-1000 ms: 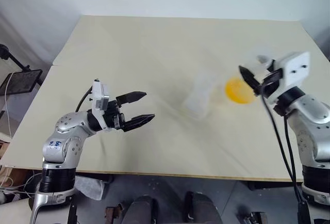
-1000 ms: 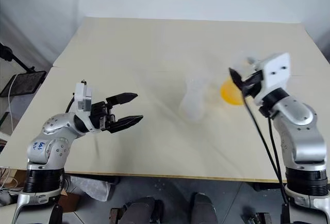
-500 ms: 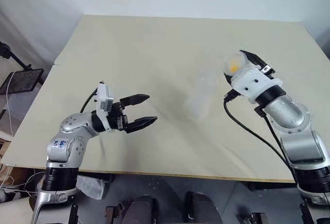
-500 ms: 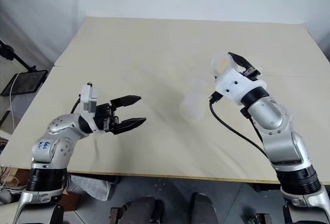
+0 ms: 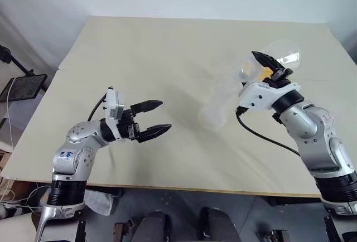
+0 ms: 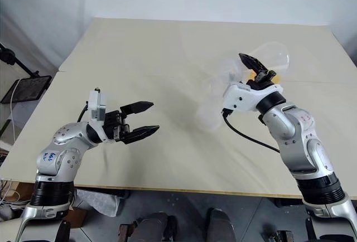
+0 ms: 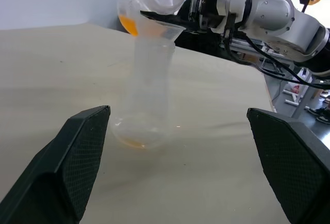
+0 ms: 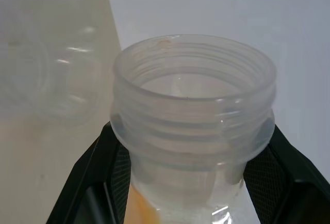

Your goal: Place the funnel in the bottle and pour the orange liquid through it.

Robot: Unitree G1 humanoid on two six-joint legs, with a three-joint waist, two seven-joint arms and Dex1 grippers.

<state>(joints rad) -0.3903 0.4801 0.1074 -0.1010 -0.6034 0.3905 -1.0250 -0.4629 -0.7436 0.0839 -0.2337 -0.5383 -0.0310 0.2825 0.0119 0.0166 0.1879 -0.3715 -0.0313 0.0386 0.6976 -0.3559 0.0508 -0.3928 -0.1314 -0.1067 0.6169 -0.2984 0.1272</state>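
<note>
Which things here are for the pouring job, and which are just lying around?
For the job:
- the bottle
- the funnel in its neck
- the orange liquid in the round flask
- the right gripper, jaws shut on the flask

Just around:
- the black mesh panel beside the table
- the left gripper, jaws open, holding nothing

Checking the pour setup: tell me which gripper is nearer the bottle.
Right. The right gripper holds the tilted flask by its neck, just above the bottle and its funnel. The left gripper hangs open, well off to the bottle's left.
</note>
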